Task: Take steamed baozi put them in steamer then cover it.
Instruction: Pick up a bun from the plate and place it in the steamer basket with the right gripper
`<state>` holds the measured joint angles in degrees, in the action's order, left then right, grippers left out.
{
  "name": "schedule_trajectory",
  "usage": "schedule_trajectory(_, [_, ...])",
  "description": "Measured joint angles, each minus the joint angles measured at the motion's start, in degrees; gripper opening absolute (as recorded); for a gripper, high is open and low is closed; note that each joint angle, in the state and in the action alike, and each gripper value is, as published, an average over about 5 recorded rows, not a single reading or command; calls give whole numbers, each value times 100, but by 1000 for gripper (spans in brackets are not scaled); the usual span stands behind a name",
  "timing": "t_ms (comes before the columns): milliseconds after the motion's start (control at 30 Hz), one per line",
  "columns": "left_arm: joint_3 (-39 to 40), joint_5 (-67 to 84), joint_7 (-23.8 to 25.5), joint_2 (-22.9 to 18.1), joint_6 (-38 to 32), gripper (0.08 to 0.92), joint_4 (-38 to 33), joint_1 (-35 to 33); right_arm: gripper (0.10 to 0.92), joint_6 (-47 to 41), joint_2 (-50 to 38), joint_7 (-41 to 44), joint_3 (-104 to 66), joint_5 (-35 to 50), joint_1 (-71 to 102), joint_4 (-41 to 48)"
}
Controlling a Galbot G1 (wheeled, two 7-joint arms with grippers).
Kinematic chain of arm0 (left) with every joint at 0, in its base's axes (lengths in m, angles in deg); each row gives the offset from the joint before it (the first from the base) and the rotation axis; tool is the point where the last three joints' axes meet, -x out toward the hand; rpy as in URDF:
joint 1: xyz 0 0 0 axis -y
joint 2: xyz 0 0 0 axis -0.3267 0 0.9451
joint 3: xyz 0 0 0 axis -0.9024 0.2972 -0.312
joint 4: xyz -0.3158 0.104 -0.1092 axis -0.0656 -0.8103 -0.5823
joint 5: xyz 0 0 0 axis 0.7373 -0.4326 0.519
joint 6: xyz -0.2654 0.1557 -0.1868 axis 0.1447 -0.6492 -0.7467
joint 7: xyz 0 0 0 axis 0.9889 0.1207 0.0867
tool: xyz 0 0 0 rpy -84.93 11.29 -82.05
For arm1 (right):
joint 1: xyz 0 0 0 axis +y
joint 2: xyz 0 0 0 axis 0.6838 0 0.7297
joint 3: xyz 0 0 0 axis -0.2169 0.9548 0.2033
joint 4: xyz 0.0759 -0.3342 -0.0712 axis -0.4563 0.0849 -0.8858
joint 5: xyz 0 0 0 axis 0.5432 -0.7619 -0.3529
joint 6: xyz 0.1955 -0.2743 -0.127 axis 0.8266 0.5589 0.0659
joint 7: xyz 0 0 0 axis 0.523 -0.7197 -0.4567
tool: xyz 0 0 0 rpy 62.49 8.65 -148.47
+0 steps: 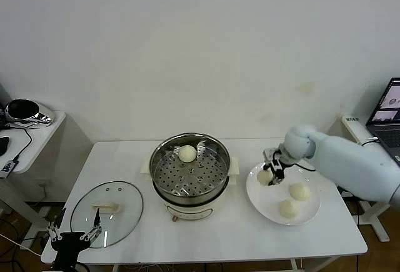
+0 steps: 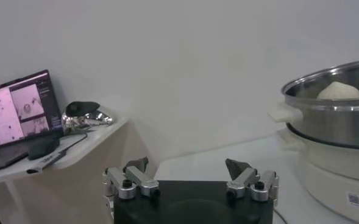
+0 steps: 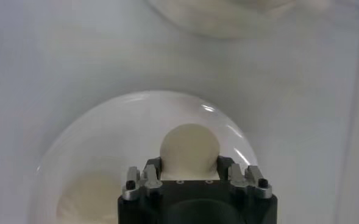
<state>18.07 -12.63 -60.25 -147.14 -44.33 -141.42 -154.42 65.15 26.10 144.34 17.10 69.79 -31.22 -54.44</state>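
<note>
my right gripper point(image 1: 270, 176) clamps a small round cream-white bun point(image 1: 265, 176) on the flat white plate point(image 1: 262, 198).
one bun sits in the shiny steel steamer point(image 1: 189, 167); two wait, glass lid point(image 1: 107, 213) off, left gripper point(image 1: 74, 235) spread idle.

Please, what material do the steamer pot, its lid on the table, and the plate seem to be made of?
Steamer: looks like polished stainless steel, with mirror reflections and a perforated tray, on a matte cream base, probably plastic.
Lid: seems clear glass, since the table shows through it; cream handle, likely plastic.
Plate: glossy white, perhaps ceramic or melamine.
</note>
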Motion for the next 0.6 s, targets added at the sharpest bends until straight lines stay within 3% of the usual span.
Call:
schedule_trajectory(300, [75,16,3,54,13,823,25,89,574,-584,349,-253,668,1251,-1297,-418])
schedule_trajectory(600, [43,62,-1,109,10,823,121,140,577,-1262,1471,-770,1037,2338,-1672,-302])
